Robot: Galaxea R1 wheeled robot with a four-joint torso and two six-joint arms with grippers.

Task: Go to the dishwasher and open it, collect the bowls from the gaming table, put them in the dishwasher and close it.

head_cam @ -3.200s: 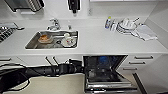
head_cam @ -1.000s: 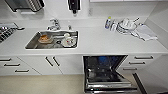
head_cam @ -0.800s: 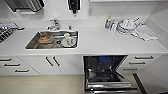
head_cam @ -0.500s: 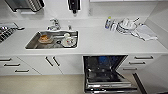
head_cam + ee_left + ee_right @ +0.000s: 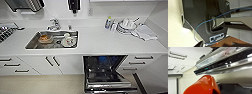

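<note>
The dishwasher point(image 5: 105, 72) is open, but the bottom edge of the head view cuts off its door, and the racks inside are just a dark blur with a blue smudge at the back that I can't identify. Stuff in the sink point(image 5: 32, 44) is too fuzzy to name, same for the pile of dishes point(image 5: 126, 25) on the counter. In the right wrist view an orange bowl point(image 5: 204, 85) runs off the frame, so what's holding it stays hidden.
</note>
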